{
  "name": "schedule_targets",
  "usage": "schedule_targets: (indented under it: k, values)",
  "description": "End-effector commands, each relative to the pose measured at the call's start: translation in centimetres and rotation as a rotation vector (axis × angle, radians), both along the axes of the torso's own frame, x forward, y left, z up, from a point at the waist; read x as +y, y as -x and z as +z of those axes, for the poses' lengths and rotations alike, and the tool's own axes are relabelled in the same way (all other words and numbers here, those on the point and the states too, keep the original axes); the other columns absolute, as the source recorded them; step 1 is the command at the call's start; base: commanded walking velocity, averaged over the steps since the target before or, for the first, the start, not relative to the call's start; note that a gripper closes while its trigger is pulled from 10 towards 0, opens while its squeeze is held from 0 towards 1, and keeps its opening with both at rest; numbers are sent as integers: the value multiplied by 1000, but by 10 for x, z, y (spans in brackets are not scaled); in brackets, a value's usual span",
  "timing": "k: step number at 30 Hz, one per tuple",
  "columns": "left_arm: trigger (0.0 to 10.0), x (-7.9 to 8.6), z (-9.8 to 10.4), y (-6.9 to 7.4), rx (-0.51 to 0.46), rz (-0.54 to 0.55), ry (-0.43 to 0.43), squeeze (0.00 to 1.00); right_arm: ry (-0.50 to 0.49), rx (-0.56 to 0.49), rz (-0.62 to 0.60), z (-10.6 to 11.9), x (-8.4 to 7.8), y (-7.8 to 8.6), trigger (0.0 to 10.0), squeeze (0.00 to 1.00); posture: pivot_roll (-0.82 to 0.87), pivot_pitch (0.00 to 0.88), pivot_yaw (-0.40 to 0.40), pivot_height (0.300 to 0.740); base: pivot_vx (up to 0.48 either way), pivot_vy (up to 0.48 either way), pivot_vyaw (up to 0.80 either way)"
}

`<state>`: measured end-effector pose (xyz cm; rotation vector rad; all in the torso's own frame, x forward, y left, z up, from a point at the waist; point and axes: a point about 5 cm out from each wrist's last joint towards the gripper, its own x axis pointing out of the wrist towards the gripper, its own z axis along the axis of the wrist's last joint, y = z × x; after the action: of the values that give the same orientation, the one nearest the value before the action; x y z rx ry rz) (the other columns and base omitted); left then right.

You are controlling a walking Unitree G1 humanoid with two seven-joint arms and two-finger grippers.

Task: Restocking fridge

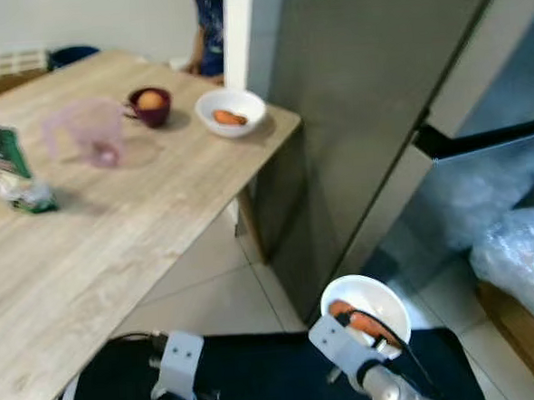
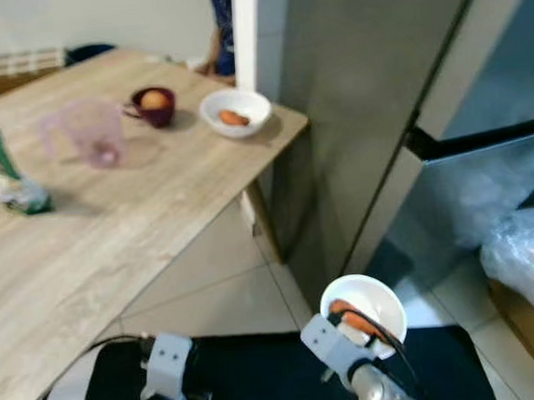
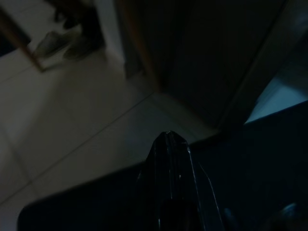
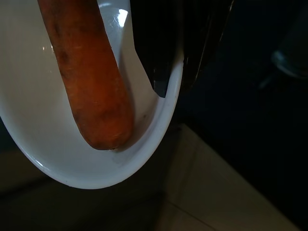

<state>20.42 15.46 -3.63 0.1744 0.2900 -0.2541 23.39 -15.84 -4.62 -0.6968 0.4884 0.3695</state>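
Left eye view shows the right tool (image 1: pixel 384 331) low at the near right, clamped on the rim of a white bowl (image 1: pixel 379 299) that carries an orange carrot (image 1: pixel 356 318), held above the tiled floor (image 1: pixel 220 287) just in front of the grey fridge (image 1: pixel 370 112). To the left, the wooden surface (image 1: pixel 89 247) bears a second white bowl (image 1: pixel 232 111) with an orange item, a dark red cup (image 1: pixel 151 105) holding an egg, a clear pink jug (image 1: pixel 90 131) and a green packet (image 1: pixel 2 162). Left wrist view is dark: the left tool (image 3: pixel 169 144) hangs with its fingers pressed together, over the floor. Right wrist view shows a black finger (image 4: pixel 161 72) lying inside the bowl's rim, beside the carrot.
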Motion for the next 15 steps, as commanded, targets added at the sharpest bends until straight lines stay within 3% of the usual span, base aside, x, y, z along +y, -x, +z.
schedule_targets:
  k: [1, 15]
  values:
    - [10000, -3, -4, 5, 22, -17, -2, 0, -2, 0, -24, 0, -3, 0, 10000, 0, -55, 99, -77, 740, 0, 0, -800]
    - [10000, -7, -4, 1, 49, -75, -11, 0, -5, 0, -57, -1, -6, 1, 10000, 0, -60, 98, -67, 740, 0, 0, -800]
